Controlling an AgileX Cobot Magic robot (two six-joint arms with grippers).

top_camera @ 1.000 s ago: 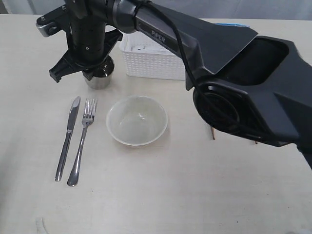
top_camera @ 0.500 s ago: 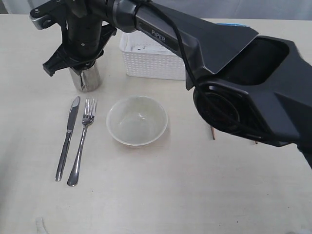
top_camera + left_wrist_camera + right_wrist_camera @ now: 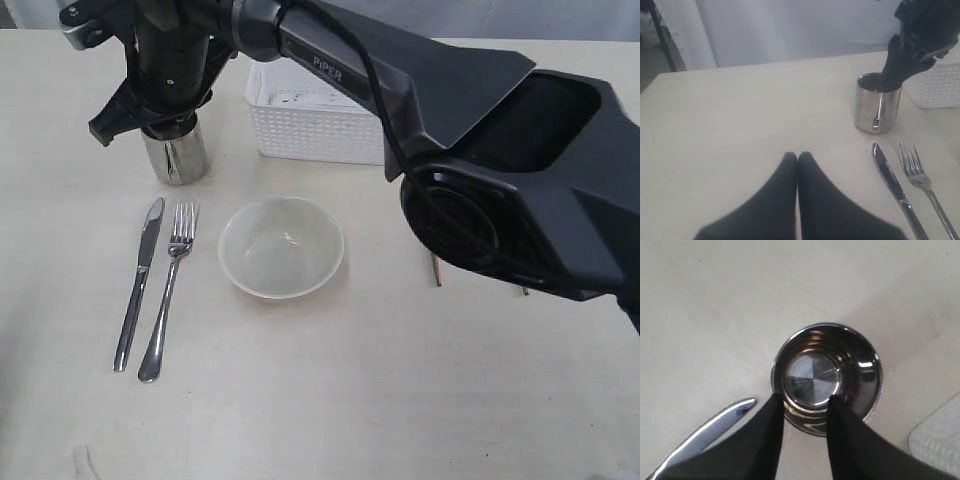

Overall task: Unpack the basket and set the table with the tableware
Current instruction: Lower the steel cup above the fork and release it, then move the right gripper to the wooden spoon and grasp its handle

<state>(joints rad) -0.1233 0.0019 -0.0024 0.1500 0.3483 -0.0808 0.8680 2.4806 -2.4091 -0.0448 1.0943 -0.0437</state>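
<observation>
The shiny steel cup stands upright on the table, beyond the knife and fork. My right gripper hovers right over the cup's rim, open, with nothing between its fingers. The white bowl sits right of the fork. The white basket stands behind the bowl, partly hidden by my right arm. My left gripper is shut and empty, well above bare table.
Two chopstick tips stick out from under my right arm's large black body, which covers the right half of the exterior view. A corner of the basket lies close beside the cup.
My right gripper carried the cup a little to the left, set it down, opened and rose slightly. Since half a second ago only my right arm has moved.
</observation>
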